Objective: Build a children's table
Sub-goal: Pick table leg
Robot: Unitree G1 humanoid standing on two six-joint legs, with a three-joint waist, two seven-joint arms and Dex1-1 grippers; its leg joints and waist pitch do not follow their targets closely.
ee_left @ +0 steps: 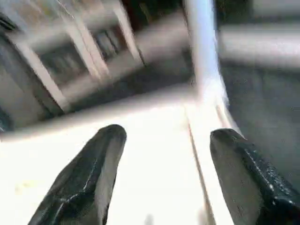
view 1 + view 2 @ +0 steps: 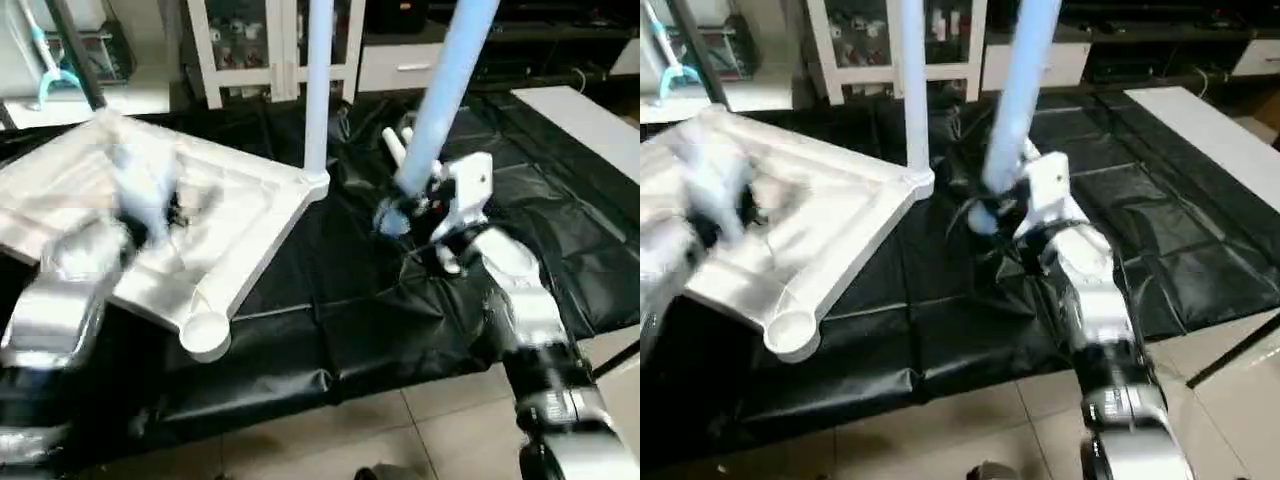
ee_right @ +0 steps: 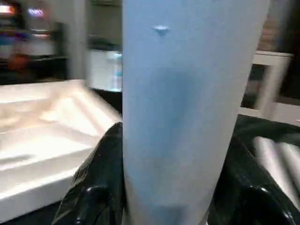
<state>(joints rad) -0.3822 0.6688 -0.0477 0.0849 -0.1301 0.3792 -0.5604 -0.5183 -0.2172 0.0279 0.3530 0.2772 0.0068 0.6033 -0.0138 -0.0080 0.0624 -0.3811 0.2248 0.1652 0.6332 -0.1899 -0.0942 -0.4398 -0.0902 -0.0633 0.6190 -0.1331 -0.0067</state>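
Tabletop (image 2: 230,215) laid underside-up, sockets exposed. Beside it, leg (image 2: 445,95) clasped upright by right gripper (image 3: 164,187), probably for insertion. Left gripper (image 1: 164,168) spread, empty.

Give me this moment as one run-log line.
tabletop: upside down on black sheet | one leg standing in corner socket | right gripper: shut on second leg | left gripper: open over tabletop

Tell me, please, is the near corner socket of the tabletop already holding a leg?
No, the near socket of the tabletop is an open round cup, while the right gripper holds a leg off to the side.
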